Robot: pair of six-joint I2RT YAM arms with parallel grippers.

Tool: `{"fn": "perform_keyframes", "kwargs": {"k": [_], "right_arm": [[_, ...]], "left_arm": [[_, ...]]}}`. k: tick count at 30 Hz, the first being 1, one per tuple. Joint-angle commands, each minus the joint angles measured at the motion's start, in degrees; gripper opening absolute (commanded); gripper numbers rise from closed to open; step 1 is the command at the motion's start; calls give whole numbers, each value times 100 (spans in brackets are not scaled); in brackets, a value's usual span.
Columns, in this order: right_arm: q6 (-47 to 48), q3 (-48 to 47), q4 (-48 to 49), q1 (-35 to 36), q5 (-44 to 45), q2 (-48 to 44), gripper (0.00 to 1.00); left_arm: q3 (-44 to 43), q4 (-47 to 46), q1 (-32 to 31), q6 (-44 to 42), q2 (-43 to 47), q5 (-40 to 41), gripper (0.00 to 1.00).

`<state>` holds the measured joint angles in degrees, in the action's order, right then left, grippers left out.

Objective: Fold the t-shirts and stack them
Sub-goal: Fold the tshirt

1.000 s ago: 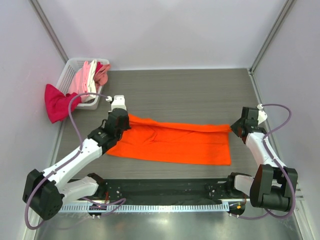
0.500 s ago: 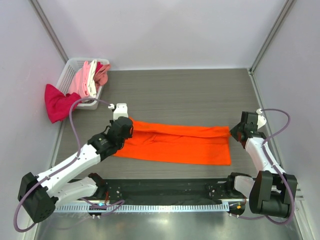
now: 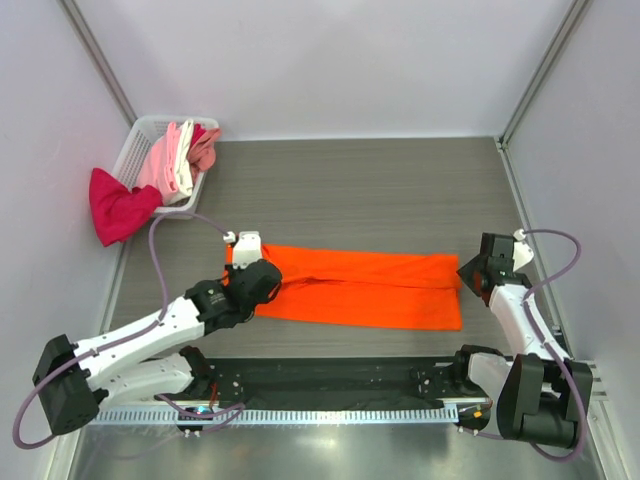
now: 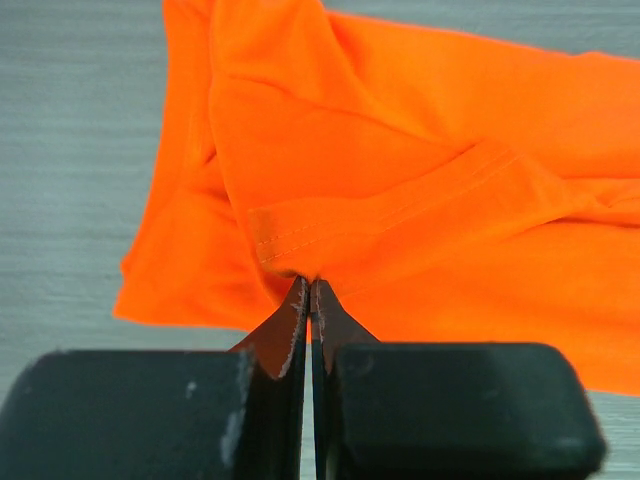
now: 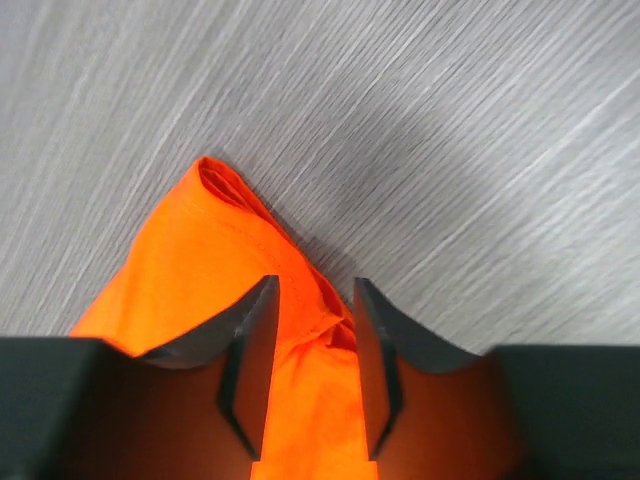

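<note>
Between the left gripper's (image 4: 310, 292) fingertips, pressed tight together, a stitched hem fold of the soft, bright orange t-shirt (image 4: 400, 170) is pinched. The right gripper (image 5: 313, 290) has its fingers slightly parted, opening, with a bunched corner loose between them. Moving outward, the orange t-shirt lies as a long, lightly creased band on the grey wood-grain table (image 3: 380, 180), to the near right of the white plastic mesh basket (image 3: 155, 119). Its long axis runs from one gripper to the other, with the left gripper on the end nearer the basket. A full release of both corners looks likely next. A magenta-red shirt (image 3: 115, 210) droops over the basket's near rim, and pink and white shirts (image 3: 175, 155) sit inside.
</note>
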<state>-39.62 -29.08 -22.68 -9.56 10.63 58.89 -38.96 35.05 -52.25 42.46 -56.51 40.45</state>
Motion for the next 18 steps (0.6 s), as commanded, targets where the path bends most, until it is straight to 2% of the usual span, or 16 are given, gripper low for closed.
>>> {"fn": "perform_keyframes", "kwargs": {"k": [1, 2, 3, 7, 9, 10, 11, 12, 13, 15, 16, 18], "right_arm": [[-230, 95, -158, -19, 430, -631, 43], [-274, 130, -176, -19, 500, -781, 57], [-266, 174, -141, -28, 484, -913, 59], [-126, 88, -88, -28, 335, -1249, 61], [-3, -44, -79, -19, 125, -1170, 61], [32, -89, -79, -19, 54, -1135, 61], [59, -133, -53, -19, -69, -1074, 61], [181, -203, 0, -19, -427, -1047, 61], [234, -229, 44, -19, -700, -1029, 61], [305, -282, 236, -2, -1315, -1003, 61], [288, -317, 316, 94, -1919, -994, 60], [174, -405, 570, 287, -2371, -898, 59]], "left_arm": [[125, 441, -136, 1077, 69, 359, 0], [273, 442, -241, 1185, 122, 341, 1], [353, 442, -320, 1316, 175, 350, 1], [652, 441, -681, 1730, 518, 289, 7], [732, 459, -787, 1801, 720, 105, 13], [741, 520, -796, 1810, 773, 34, 30], [732, 582, -822, 1853, 851, -27, 41], [715, 652, -831, 1889, 896, -159, 45], [680, 783, -848, 1933, 931, -203, 54], [644, 863, -866, 2047, 1132, -318, 61], [627, 863, -857, 2065, 1221, -292, 69], [539, 907, -822, 2135, 1414, -161, 83]]}}
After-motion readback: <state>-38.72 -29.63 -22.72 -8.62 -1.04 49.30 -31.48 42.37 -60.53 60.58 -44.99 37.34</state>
